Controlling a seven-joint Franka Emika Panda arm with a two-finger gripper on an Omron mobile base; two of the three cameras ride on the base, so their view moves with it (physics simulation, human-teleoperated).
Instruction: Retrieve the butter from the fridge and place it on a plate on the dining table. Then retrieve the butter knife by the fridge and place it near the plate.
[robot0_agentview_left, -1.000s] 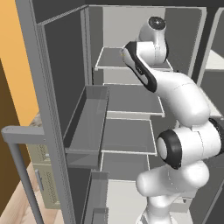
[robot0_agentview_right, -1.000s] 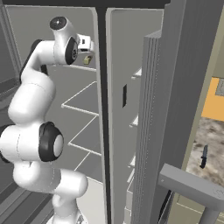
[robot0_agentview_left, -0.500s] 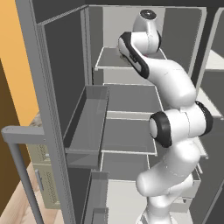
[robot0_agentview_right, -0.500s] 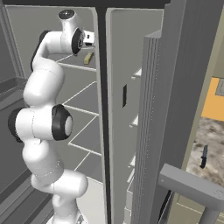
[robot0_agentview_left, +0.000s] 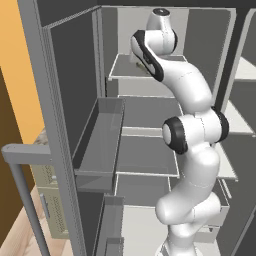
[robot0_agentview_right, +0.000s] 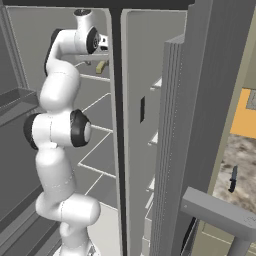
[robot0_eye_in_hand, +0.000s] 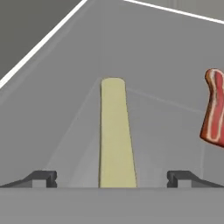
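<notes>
pale rectangular butter (robot0_eye_in_hand: 114, 135) between end effector (robot0_eye_in_hand: 112, 178) tips

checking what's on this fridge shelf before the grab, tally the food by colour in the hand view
pale yellow: 1, the butter, lying between the open tool's fingertips
red and white streaked: 1, a bacon strip off to one side
total: 2
</notes>
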